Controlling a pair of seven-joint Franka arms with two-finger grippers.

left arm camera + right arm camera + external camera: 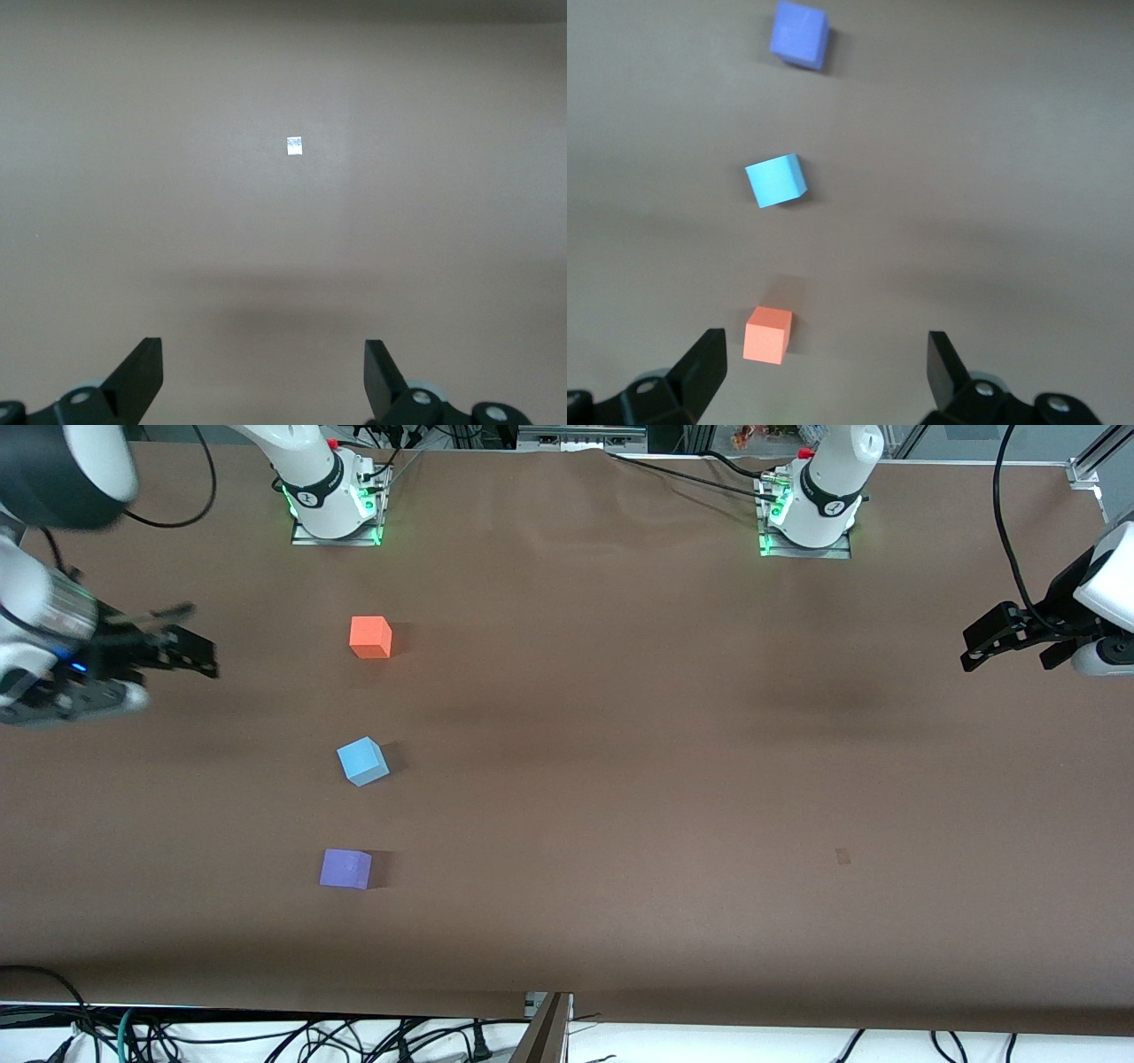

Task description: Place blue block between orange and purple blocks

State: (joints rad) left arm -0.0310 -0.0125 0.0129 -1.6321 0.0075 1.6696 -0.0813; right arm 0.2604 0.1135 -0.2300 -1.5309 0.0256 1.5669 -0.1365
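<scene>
Three small cubes lie in a line toward the right arm's end of the table. The orange block (370, 638) (767, 335) is farthest from the front camera. The blue block (362, 761) (776, 180) sits turned a little, between the orange one and the purple block (345, 869) (800, 34), which is nearest the camera. My right gripper (199, 642) (824, 350) hangs open and empty over the right arm's end of the table, apart from the blocks. My left gripper (970, 651) (262, 354) is open and empty over bare table at the left arm's end.
The brown table cover (620, 779) spreads wide around the blocks. A small pale mark (842, 856) (294, 145) lies on it toward the left arm's end. Cables run along the table's edges and by both arm bases (332, 505) (811, 509).
</scene>
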